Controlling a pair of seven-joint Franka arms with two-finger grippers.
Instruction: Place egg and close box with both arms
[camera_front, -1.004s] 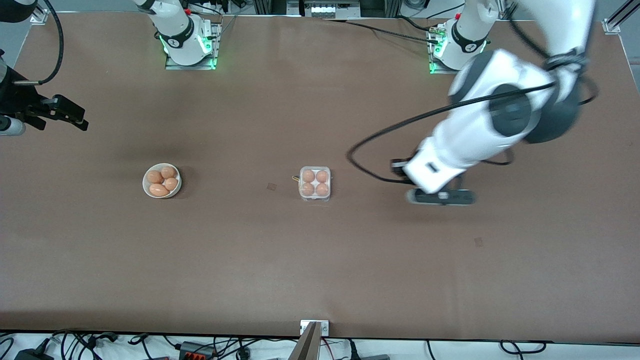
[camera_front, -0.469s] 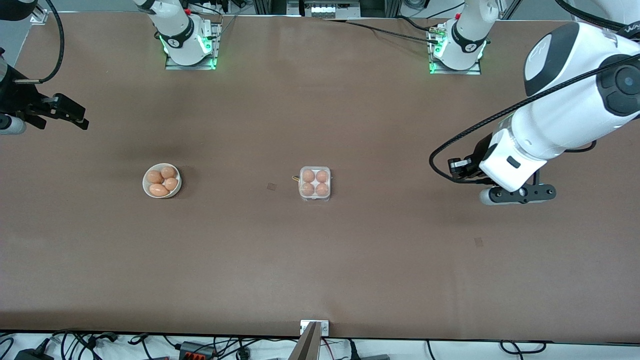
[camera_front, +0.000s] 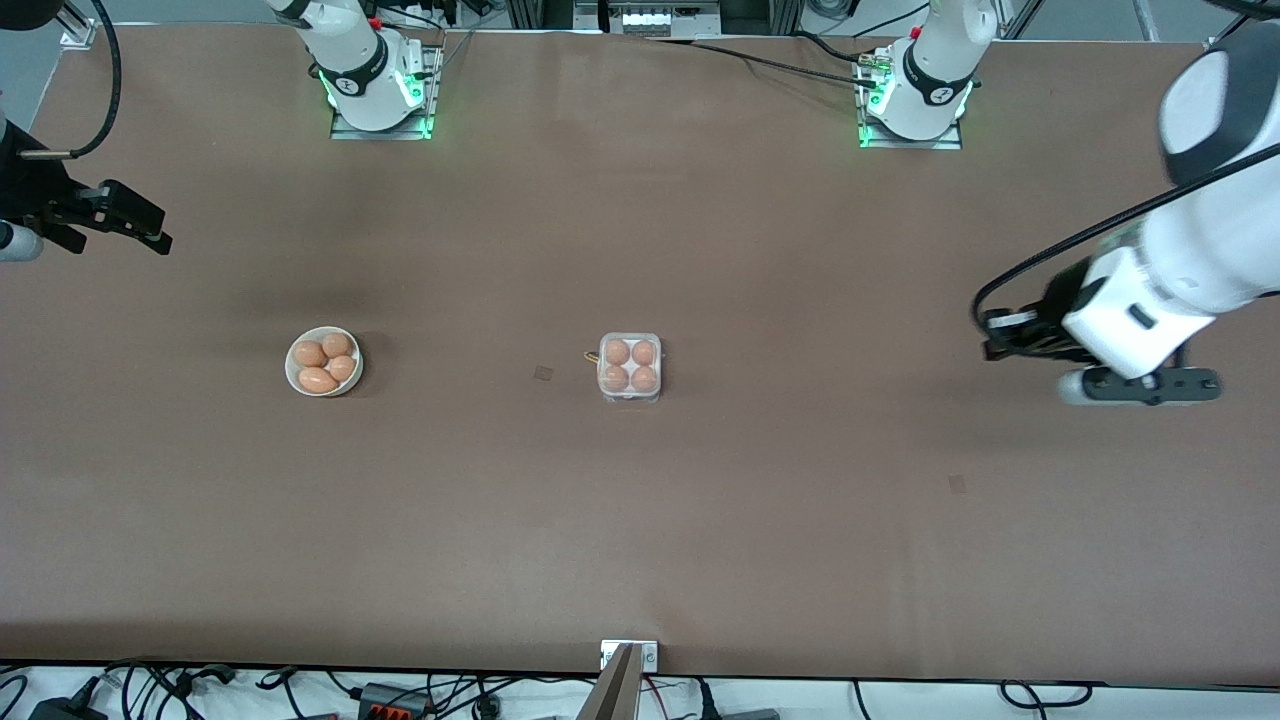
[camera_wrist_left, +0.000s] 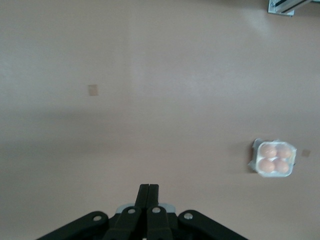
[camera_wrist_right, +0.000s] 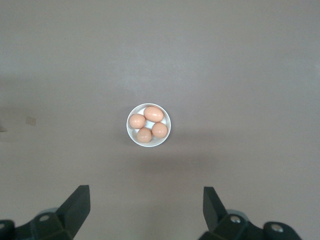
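Observation:
The clear box (camera_front: 629, 367) sits mid-table with its lid down over several tan-orange eggs (camera_front: 617, 352), one in each cell. It also shows in the left wrist view (camera_wrist_left: 274, 159). My left gripper (camera_front: 1140, 386) is shut and empty, up over bare table well off toward the left arm's end. Its closed fingers (camera_wrist_left: 149, 192) show in the left wrist view. My right gripper (camera_front: 135, 222) is open and empty, high over the right arm's end of the table. Its spread fingertips (camera_wrist_right: 80, 200) show in the right wrist view.
A round white bowl (camera_front: 291, 372) with several loose eggs stands toward the right arm's end, level with the box. It also shows in the right wrist view (camera_wrist_right: 167, 135). Two small tape marks (camera_front: 543, 373) lie on the brown table.
My left arm has swung away from beside the box toward the left arm's end of the table. The right gripper has shifted slightly. The box and bowl have not moved.

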